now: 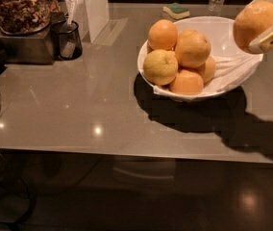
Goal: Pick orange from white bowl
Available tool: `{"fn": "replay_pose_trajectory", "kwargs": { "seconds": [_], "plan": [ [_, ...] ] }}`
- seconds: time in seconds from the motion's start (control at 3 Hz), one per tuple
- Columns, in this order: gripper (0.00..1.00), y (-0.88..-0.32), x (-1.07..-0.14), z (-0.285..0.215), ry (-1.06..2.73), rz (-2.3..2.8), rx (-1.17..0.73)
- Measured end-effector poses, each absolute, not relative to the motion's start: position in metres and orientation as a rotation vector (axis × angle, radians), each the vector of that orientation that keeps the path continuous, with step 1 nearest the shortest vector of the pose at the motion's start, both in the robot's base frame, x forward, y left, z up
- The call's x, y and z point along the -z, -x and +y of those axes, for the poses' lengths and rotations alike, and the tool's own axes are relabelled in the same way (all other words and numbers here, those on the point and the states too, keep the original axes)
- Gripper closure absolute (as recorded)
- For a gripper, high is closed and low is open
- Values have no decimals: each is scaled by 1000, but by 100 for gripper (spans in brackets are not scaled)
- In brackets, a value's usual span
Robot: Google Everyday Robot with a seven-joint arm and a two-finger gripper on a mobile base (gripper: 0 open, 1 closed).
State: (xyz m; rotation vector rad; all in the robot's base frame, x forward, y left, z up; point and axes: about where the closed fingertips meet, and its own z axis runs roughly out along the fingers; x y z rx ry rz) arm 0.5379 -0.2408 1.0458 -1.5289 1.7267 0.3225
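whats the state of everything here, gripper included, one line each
orange, held in the air by the bowl's right rim
gripper, top right, shut on the orange
white bowl, upright on the table, five fruits inside
paper lining, creased, right part bare
dark cup, upright
sponge, lying flat at the far edge
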Motion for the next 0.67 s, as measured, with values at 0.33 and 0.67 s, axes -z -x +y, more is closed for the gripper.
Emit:
{"fn": "replay_pose_trajectory", "kwargs": {
  "seconds": [0.33,0.67],
  "plan": [
    [100,-528,-1051,-250,1466,1717,-359],
    [100,-528,-1052,-251,1463,1716,-359]
  ]
}}
